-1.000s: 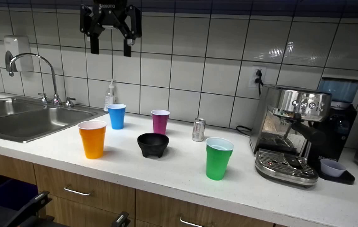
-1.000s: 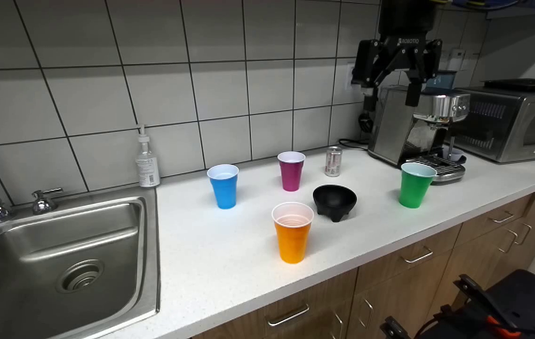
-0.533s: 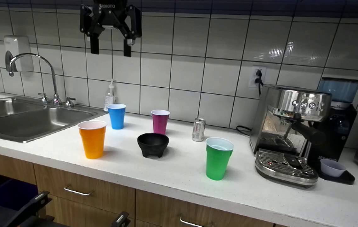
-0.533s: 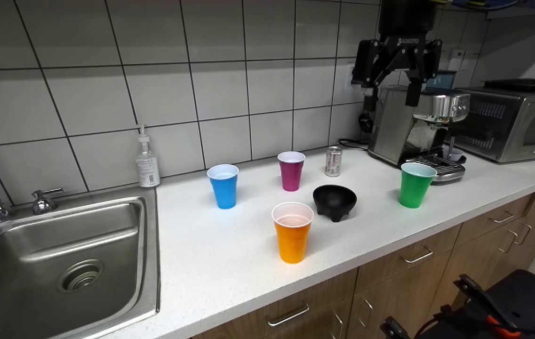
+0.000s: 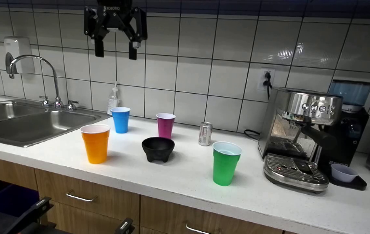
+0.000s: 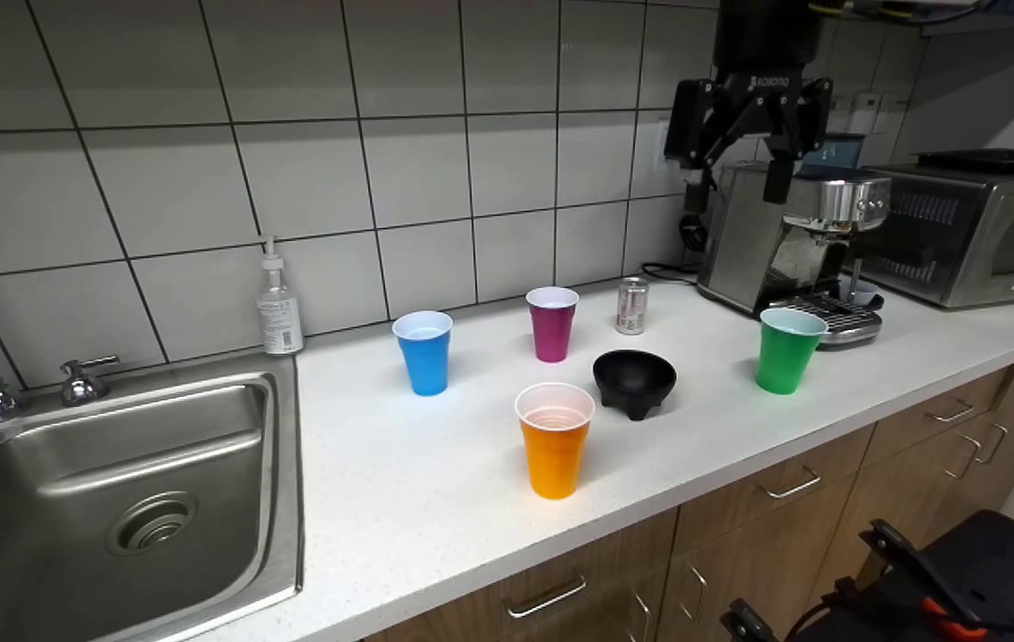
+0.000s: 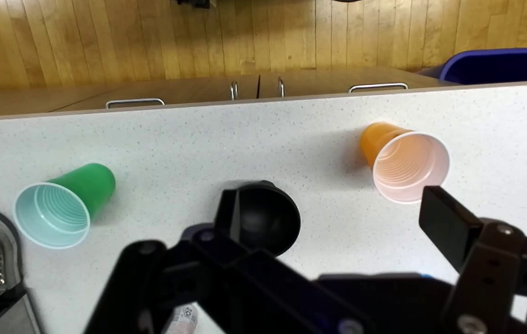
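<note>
Ample room parts the pincer (image 5: 116, 56) from bowl (image 5: 158, 150) and counter edge (image 5: 139, 189).

Gripper (image 5: 116, 52) was black, with white ROBOTIQ lettering (image 5: 111, 8); fingers (image 7: 448, 227) were dark rectangular blocks; screws (image 7: 472, 323) were round, silvery.

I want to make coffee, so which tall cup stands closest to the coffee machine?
The green cup; the orange cup, blue cup and purple cup stand farther from the coffee machine, toward the sink.
</note>
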`<act>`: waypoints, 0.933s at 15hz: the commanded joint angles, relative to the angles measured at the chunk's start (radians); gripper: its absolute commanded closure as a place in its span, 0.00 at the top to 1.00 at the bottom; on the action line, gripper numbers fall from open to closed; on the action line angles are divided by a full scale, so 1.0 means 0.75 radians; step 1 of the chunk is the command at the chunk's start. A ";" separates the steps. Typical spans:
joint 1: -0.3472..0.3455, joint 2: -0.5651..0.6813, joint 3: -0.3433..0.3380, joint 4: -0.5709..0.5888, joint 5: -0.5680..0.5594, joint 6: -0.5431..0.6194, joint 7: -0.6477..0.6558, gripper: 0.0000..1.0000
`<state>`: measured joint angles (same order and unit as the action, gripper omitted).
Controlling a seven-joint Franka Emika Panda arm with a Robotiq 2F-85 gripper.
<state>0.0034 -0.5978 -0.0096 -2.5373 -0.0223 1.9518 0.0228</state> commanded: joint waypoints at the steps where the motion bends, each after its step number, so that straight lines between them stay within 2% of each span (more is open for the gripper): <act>1: -0.007 0.027 0.032 -0.035 -0.019 0.139 0.024 1.00; 8: 0.012 0.204 0.083 -0.045 -0.002 0.432 0.062 1.00; 14: 0.039 0.395 0.109 0.030 0.011 0.573 0.089 1.00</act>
<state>0.0233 -0.3816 0.0581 -2.5720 -0.0217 2.3532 0.0614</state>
